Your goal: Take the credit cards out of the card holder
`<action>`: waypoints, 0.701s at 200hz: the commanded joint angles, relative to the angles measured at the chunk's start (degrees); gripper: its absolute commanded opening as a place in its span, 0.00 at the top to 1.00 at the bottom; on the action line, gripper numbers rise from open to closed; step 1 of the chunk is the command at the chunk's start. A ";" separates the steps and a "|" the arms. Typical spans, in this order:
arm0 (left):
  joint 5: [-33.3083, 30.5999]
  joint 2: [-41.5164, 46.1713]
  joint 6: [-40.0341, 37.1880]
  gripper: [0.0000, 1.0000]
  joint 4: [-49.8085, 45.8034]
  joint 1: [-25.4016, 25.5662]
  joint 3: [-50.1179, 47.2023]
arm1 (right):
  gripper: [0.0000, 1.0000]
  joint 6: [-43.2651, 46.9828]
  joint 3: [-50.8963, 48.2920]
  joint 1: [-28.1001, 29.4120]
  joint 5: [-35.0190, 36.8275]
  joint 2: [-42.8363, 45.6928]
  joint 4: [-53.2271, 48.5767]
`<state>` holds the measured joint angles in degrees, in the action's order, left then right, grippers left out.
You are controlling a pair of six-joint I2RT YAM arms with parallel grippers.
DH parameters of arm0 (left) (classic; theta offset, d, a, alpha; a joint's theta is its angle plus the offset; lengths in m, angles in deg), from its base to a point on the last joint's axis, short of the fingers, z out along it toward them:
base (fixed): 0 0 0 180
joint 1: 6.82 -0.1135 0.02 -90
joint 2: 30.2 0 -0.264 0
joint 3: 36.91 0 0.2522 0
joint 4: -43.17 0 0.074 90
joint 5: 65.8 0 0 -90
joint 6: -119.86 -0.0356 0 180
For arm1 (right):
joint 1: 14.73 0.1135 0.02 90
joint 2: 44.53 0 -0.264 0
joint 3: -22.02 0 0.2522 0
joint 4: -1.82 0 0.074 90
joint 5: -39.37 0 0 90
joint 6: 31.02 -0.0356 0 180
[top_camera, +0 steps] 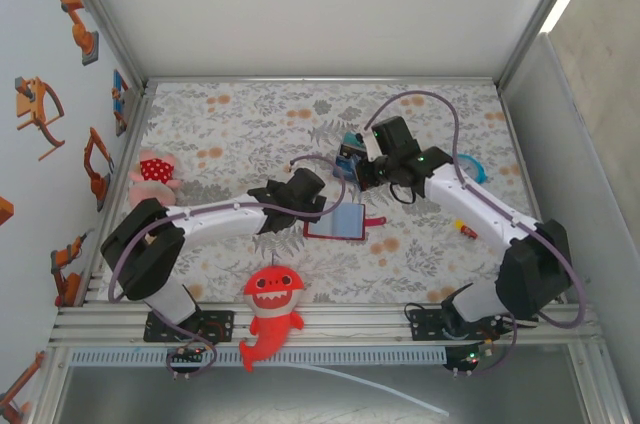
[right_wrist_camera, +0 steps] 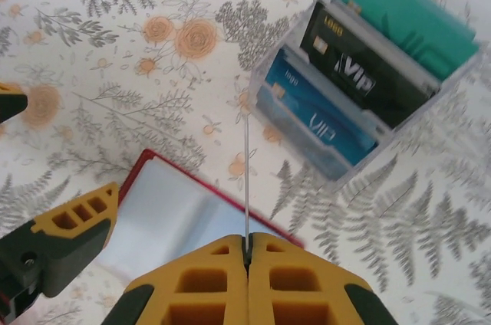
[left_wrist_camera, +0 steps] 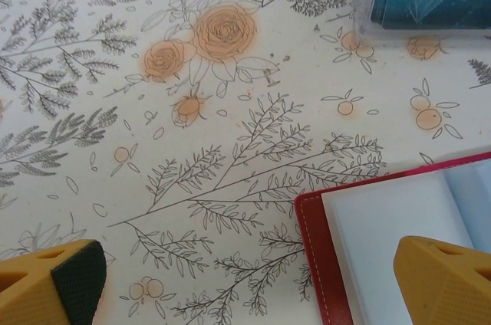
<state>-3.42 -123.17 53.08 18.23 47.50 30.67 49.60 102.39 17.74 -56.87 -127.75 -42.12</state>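
Right wrist view is showing the right claw (right_wrist_camera: 247, 260) pinching shut on a thin, stiff credit card (right_wrist_camera: 245, 179), seen edge-on, over the open card holder (right_wrist_camera: 176, 210) lying flat. The left claw (left_wrist_camera: 249, 287) is gaping wide beside its stitched red leathery edge. Slick plastic could be twisting free of so narrow a pinch, missing the clear box (right_wrist_camera: 262, 89).

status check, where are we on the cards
Left gripper open, above the card holder, which lies open flat. Right gripper shut on a credit card, edge-on, near the clear box. Nothing in the way.
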 commanded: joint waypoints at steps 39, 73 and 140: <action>1.90 -3.65 3.02 0.03 0.90 -0.10 -0.02 | 1.00 21.40 8.37 -1.00 2.07 -6.91 -3.63; 0.54 -5.42 3.10 0.03 -0.71 -0.09 0.20 | 1.00 26.45 9.91 -2.21 0.50 -9.42 -3.31; -2.74 -6.30 4.34 0.03 -5.03 -0.10 -0.15 | 1.00 32.38 14.00 -5.51 -3.60 -15.91 -3.90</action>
<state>-4.23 -128.56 55.90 16.16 47.50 30.67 78.36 113.69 12.97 -57.90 -141.63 -44.74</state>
